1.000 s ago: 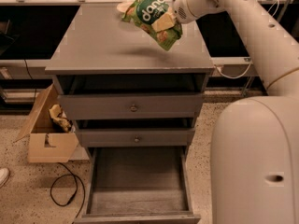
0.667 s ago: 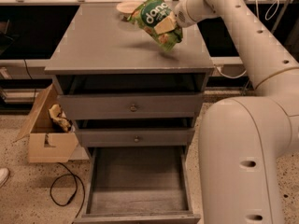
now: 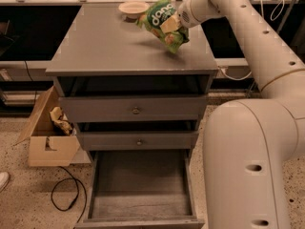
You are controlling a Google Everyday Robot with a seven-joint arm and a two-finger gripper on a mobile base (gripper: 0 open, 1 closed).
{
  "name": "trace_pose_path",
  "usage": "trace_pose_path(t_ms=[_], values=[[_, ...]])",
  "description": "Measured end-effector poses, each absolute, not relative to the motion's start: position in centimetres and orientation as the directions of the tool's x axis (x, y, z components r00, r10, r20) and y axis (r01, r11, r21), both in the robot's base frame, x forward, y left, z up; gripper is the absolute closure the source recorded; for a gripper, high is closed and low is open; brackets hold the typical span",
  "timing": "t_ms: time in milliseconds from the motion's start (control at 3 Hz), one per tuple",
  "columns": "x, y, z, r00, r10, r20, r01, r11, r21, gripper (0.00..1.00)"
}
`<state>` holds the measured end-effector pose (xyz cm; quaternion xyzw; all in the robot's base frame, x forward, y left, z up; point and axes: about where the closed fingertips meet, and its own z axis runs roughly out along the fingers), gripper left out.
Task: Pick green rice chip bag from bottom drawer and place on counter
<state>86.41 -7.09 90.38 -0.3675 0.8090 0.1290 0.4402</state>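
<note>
Big white jointed robot arm (image 3: 248,142) fills the right side, its bulky lower link cut off by the right and bottom edges. It reaches up and left over a grey wooden three-drawer cabinet (image 3: 136,128).

The flat square grey tabletop (image 3: 105,42) has light glare on the near left part.

The deep grey bottom drawer (image 3: 140,190) is pulled fully out, its floor bare and its front edge partly cropped by the frame. The two shallower grey drawers with small round knobs (image 3: 136,110) are closed, with dark gaps above them where nothing can be made out.

An open brown cardboard box (image 3: 45,140) sits on the speckled floor left of the cabinet.

The small crinkly green rice chip bag (image 3: 162,18) is light green with a dark green round patch, white lettering partly readable, and orange-yellow bits. It is tilted in the air over the right rear part of the tabletop, lower end pointing down. Its shadow falls on the tabletop just left of it.

The tool (image 3: 170,24) is at the bag's right side, opening to release the bag. One pale finger crosses the front; the other is hidden behind the bag.

A cream round bowl (image 3: 134,7) sits at the rear edge of the tabletop, just left of the bag and apart from it.

Crumpled yellowish paper (image 3: 61,120) lies in the box. A black cable loop (image 3: 66,199) lies on the floor.
</note>
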Motion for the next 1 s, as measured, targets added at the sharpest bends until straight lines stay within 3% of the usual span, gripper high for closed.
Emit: trace_pose_path(t_ms=[333, 1000], values=[[86.4, -7.1, 90.4, -0.342, -0.481, -0.807, -0.708, 0.697, -0.115, 0.00], [80.5, -13.3, 101.0, -0.211, -0.361, -0.908, -0.627, 0.763, -0.157, 0.00]])
